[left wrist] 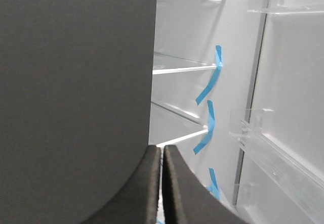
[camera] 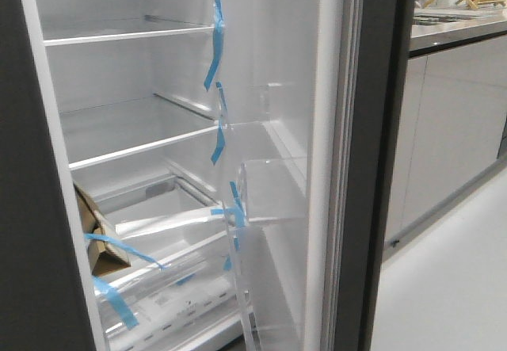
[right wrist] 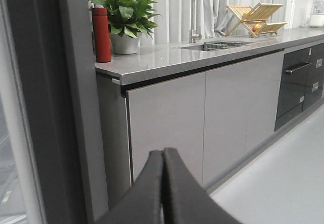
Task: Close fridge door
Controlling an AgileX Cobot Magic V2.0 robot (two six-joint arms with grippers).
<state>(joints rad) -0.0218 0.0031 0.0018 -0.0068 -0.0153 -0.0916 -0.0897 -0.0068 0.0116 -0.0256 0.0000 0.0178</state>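
The fridge door [camera: 379, 145] stands open at the right of the compartment. Its dark grey edge faces me, and its white inner lining [camera: 321, 113] carries clear bins [camera: 273, 188]. The lining and a bin also show in the left wrist view [left wrist: 291, 92], and the dark edge shows in the right wrist view [right wrist: 40, 107]. My left gripper [left wrist: 162, 149] is shut and empty, close beside a dark grey panel [left wrist: 76, 92] at the compartment's left side. My right gripper [right wrist: 163, 152] is shut and empty, outside the door, facing the cupboards. Neither gripper shows in the front view.
The fridge interior has white shelves [camera: 131, 38] with blue tape strips [camera: 215, 38] and a cardboard box [camera: 93, 236] low at the left. Right of the door run pale grey cupboard fronts [right wrist: 167, 118] under a counter with a red bottle [right wrist: 101, 34], plant [right wrist: 123, 11], sink tap and wooden rack.
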